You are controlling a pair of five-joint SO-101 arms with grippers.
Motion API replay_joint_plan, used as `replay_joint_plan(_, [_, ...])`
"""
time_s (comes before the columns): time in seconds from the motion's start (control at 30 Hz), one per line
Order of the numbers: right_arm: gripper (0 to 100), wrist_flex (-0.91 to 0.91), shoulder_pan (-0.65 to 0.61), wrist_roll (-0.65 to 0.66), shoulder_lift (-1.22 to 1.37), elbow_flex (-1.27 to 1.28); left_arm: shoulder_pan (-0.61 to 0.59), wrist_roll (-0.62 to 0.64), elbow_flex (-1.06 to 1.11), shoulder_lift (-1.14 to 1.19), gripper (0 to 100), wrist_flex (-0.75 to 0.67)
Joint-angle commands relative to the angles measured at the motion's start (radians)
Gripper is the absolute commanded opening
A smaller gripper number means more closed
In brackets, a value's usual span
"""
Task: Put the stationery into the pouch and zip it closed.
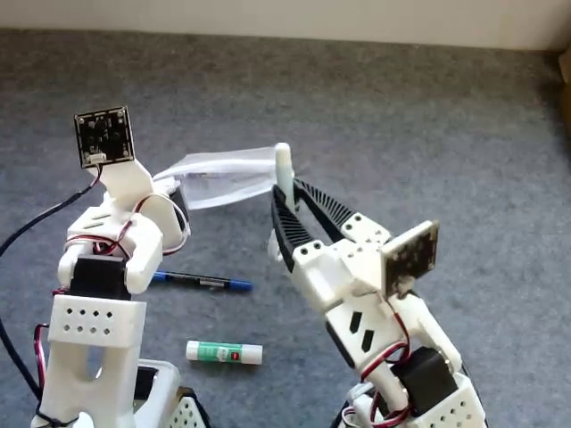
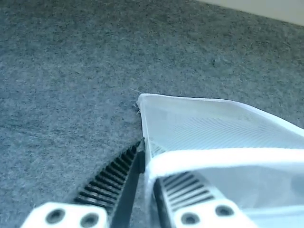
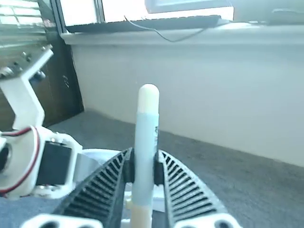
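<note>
The white mesh pouch [image 1: 223, 178] is up at the centre of the high view, pinched at one end by the left gripper [image 2: 145, 173]. In the left wrist view those black ribbed fingers [image 2: 111, 175] are closed tight on the pouch's white edge band, one on each side of it, and the mesh body fans out over the grey carpet [image 1: 428, 125]. Whether the far corner rests on the carpet or hangs just above it, I can't tell.

Right beside the pouch's other end is a white marker [image 1: 283, 168], standing nearly upright with its rounded cap on top. The right gripper [image 1: 286, 190] has it: in the right wrist view both ribbed fingers [image 3: 173, 183] press against the barrel partway down, closed just to the marker's width. In the high view the cap sits right at the pouch's edge, but I can't make out whether they touch.

Two pieces lie on the carpet. A blue pen [image 1: 201, 282] lies flat just beside the left arm's wrist, well below the pouch in the high view. A glue stick [image 1: 224, 352] with a green label lies on its side nearer the camera, between the two arm bases and apart from the pen.

Past the marker in the right wrist view are a pale wall [image 3: 228, 95] and a window ledge [image 3: 190, 29].
</note>
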Motion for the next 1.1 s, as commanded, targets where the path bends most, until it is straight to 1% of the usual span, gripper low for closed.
replay_joint_plan(0.0, [0.5,-0.084,-0.062,-0.003,-0.018,-0.013,-0.019,0.009,0.002,0.005,1,-0.015])
replay_joint_plan(0.1, [0.5,-0.120,-0.107,0.015,-0.016,-0.016,-0.019,0.009,0.019,0.005,1,-0.032])
replay_joint_plan(0.2, [0.5,-0.197,-0.136,0.100,-0.016,-0.018,-0.019,0.009,0.039,0.005,1,-0.069])
replay_joint_plan(0.3, [0.5,-0.277,-0.166,0.146,-0.015,-0.012,-0.019,0.009,0.042,0.005,1,-0.078])
replay_joint_plan(0.43, [0.5,-0.369,-0.196,0.150,0.007,-0.015,-0.019,0.009,0.042,0.005,1,-0.077])
replay_joint_plan(0.53, [0.5,-0.447,-0.194,0.150,0.074,-0.018,-0.019,0.009,0.042,0.005,1,-0.077])
replay_joint_plan(0.67, [0.5,-0.607,-0.194,0.153,0.196,-0.027,-0.019,0.009,0.042,0.005,1,-0.077])
replay_joint_plan(0.8, [0.5,-0.753,-0.189,0.153,0.325,-0.091,-0.019,0.009,0.042,0.005,1,-0.077])
replay_joint_plan(0.93, [0.5,-0.829,-0.189,0.153,0.424,-0.150,-0.019,0.009,0.044,0.005,1,-0.077])
replay_joint_plan(1.07, [0.5,-0.892,-0.189,0.153,0.484,-0.153,-0.019,0.009,0.044,0.005,1,-0.077])
